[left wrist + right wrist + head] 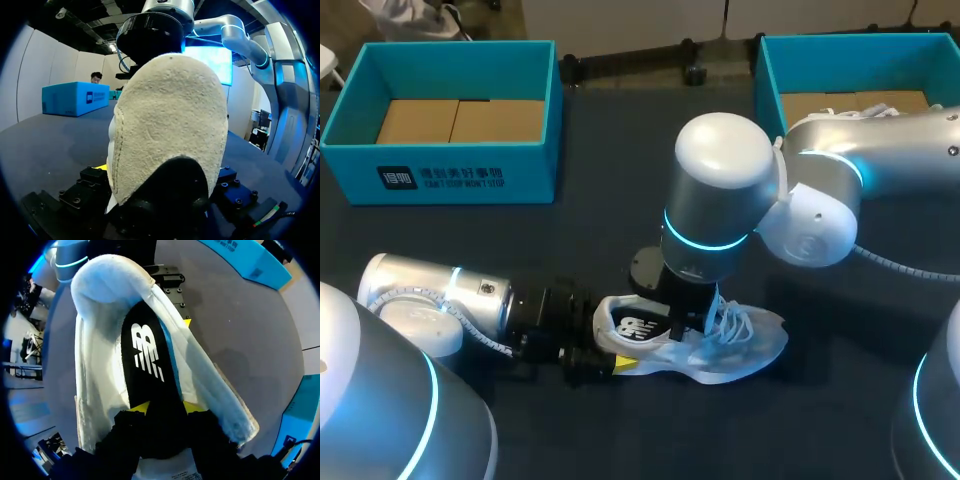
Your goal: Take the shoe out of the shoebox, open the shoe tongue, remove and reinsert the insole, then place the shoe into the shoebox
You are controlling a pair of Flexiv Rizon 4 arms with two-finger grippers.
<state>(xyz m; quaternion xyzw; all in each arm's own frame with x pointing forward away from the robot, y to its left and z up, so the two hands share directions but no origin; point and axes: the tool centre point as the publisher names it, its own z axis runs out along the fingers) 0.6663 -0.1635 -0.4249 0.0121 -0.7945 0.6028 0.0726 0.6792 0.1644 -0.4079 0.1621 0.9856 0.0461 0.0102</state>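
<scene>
black print on left shoebox (535, 170), white logo on insole (147, 352)

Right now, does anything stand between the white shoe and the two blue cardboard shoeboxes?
Nothing lies on the dark table between the white shoe and the left blue shoebox or the right blue shoebox. But the right gripper, in the shoe's opening, is shut on the black insole.

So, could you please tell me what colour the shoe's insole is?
The insole is black with a white logo, in the white shoe; best in right wrist view.
</scene>
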